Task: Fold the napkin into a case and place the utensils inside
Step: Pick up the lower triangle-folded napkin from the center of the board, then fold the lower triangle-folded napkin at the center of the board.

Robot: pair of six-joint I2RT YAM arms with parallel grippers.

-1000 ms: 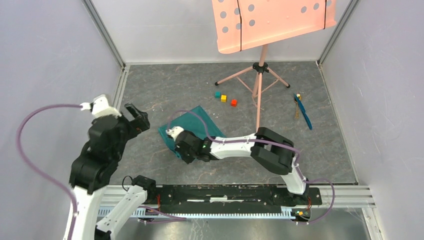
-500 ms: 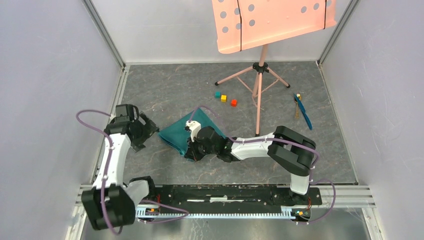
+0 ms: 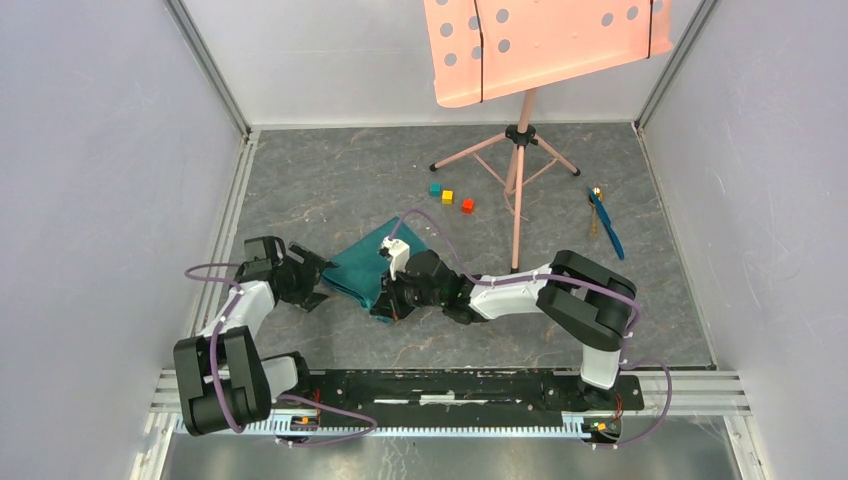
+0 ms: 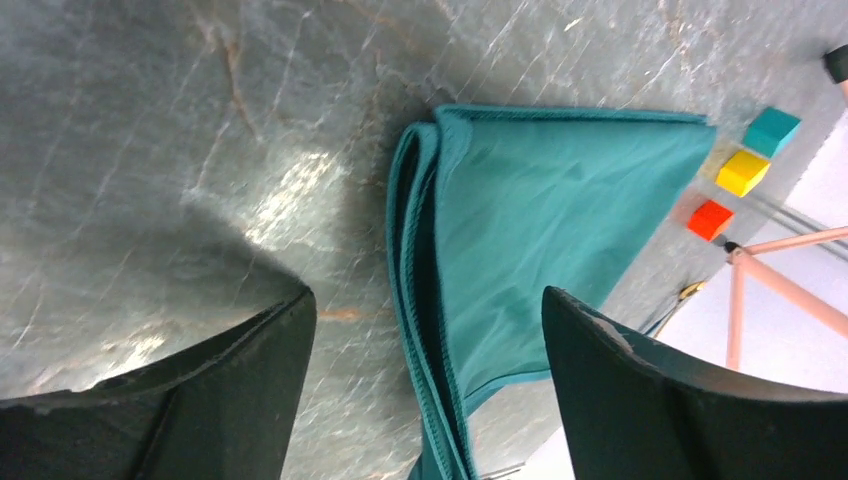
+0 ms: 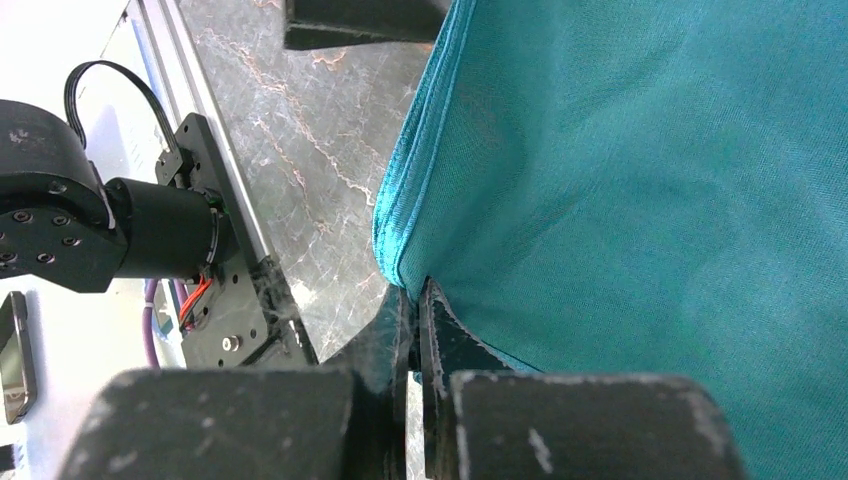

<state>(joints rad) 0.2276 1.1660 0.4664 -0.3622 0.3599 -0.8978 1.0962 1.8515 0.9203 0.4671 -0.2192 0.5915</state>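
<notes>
1. A black mounting rail (image 3: 450,385) runs along the table's near edge and carries both arm bases. Purple cables (image 3: 215,270) loop off the arms.
2. The left gripper (image 3: 316,284) sits low over the grey marbled tabletop (image 3: 330,180) with its jaws spread wide, holding nothing. In the wrist view they straddle the napkin's stacked left edge without touching it.
3. The napkin (image 3: 360,270), teal-green and folded into several layers, lies between the two grippers with its near edge held up off the table, left of the table's middle.
4. The right gripper (image 3: 386,306) is pinched tight on the napkin's near edge, close to a corner. Its wrist covers the cloth's near right part in the overhead view.
5. Beyond the napkin and apart from it stand a teal cube (image 3: 435,188), a yellow cube (image 3: 447,196) and a red cube (image 3: 467,205), in a short row.
6. A pink music stand (image 3: 520,135) rises just past the cubes. One long tripod leg reaches toward the near side, between the napkin and the utensils.
7. The utensils (image 3: 603,222) lie at the far right, well apart from the napkin. They are a slim blue piece and, close beside it, a golden-brown one; whether the two touch cannot be told.
</notes>
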